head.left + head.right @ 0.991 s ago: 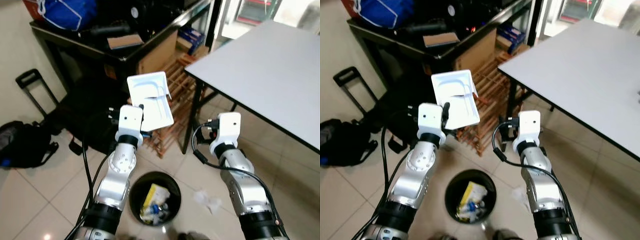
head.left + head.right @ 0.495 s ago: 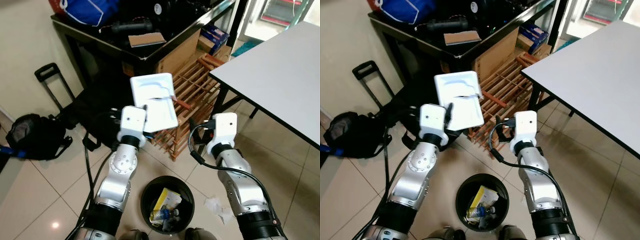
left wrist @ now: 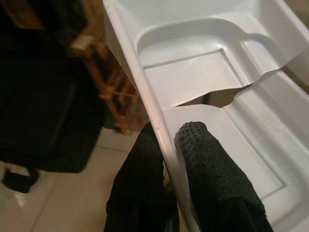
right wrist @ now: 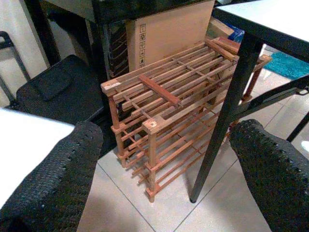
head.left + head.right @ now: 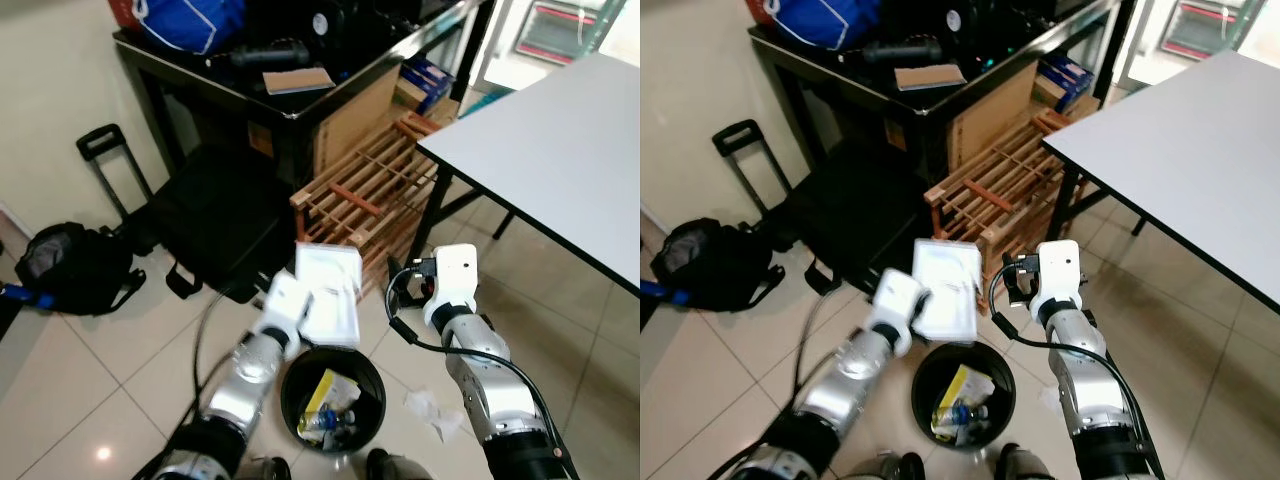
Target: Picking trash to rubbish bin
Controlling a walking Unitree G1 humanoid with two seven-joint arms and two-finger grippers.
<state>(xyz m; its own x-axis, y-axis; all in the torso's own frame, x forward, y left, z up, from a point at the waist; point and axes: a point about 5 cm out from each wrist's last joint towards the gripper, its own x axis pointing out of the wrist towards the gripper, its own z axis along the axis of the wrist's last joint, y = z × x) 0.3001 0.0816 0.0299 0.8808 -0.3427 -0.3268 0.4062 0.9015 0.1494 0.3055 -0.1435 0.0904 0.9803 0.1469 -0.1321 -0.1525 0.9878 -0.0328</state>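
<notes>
My left gripper (image 3: 166, 140) is shut on the rim of a torn white foam tray (image 3: 207, 82), one black finger (image 3: 212, 183) inside it and the other outside. The tray (image 5: 330, 306) hangs tilted just above the far rim of the black round rubbish bin (image 5: 368, 372). The bin stands on the floor between my arms and holds a yellow packet and other trash. A crumpled white tissue (image 5: 431, 411) lies on the tiles to the bin's right. My right gripper (image 4: 164, 159) is open and empty, held beside the tray and pointing at the wooden rack (image 4: 164, 104).
The wooden slatted rack (image 5: 365, 195) leans by a cardboard box under a cluttered black table (image 5: 290, 95). A white table (image 5: 560, 140) with black legs stands to the right. A black suitcase (image 5: 215, 225) and a backpack (image 5: 65, 265) lie at left.
My left arm has come down, bringing the tray from chest height to just over the bin's rim. The right arm has sunk slightly. The camera has barely shifted.
</notes>
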